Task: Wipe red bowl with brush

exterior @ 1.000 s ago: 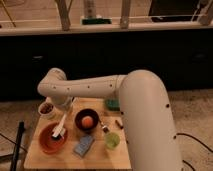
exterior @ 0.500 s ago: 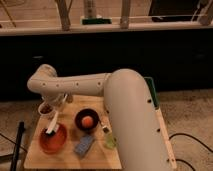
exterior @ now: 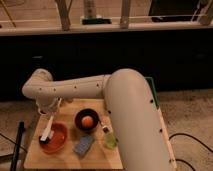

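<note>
At the left of the table (exterior: 60, 159), the tool (exterior: 51, 111) hangs just above the red bowl (exterior: 62, 137), closed on the white handle of the brush (exterior: 48, 127). The brush slants down so its dark head sits inside the bowl near the left wall. Wiping looks under way, not finished; the bowl's right half likely needs sweeping. Rightward sit the dark bowl (exterior: 79, 125) holding 1 orange ball (exterior: 87, 120) and the sponge (exterior: 83, 145).
</note>
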{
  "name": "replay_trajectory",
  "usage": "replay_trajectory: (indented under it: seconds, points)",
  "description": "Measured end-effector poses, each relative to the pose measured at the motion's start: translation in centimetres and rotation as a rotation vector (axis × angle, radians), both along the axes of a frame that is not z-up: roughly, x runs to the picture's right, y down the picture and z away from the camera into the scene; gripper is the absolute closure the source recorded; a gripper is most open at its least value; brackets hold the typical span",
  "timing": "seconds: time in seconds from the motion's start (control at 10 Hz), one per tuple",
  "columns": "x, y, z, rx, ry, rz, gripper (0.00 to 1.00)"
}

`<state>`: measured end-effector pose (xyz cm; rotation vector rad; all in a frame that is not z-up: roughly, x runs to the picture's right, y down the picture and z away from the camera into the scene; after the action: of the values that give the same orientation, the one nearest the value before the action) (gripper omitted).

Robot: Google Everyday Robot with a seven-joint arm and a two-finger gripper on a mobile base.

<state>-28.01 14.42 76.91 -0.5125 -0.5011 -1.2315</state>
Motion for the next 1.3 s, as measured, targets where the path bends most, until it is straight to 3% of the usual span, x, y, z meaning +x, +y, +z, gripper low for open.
replay_trajectory:
  seconds: [0.3,0.5,1.0,1.3]
  points:
    - [1.2,1.7,-0.6,-0.030,0.004,0.011,1.00]
    - [3.3,2.1,-0.5,-0.039,0.038,0.037,1.00]
    - [6.4,0.4,1.1,-0.022,0.127,0.110,1.00]
    - [5.5,-0.7,2.0,-0.013,0.128,0.113,1.00]
